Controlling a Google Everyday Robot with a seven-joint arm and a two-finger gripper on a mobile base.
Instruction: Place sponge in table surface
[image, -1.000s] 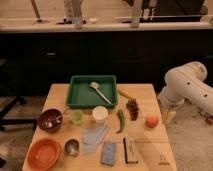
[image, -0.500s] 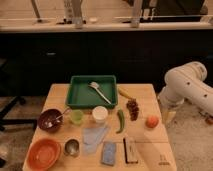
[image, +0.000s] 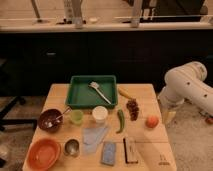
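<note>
Camera view: the sponge (image: 108, 153) lies flat on the bench (image: 150, 142) near its front edge, just beside a dark block (image: 130, 150), so it seems already placed. Off the bench's right edge the hand (image: 168, 116) hangs spread and, apparently, empty, well apart from the sponge.

We see a wooden table (image: 150, 145) with a green tray (image: 75, 103) at twelve o'clock, grapes (image: 132, 108) and an orange fruit (image: 152, 121) at three, a dark bowl (image: 51, 120) at nine, and an orange bowl (image: 44, 153) and metal cup (image: 72, 147) at seven. Mid-table sit a green cup (image: 76, 117), a white cup (image: 100, 114), a pepper (image: 120, 120) and a blue cloth (image: 94, 136); at six lies the sponge (image: 109, 153) beside a dark block (image: 130, 150). The gripper (image: 167, 116) hangs just off the three o'clock edge.
</note>
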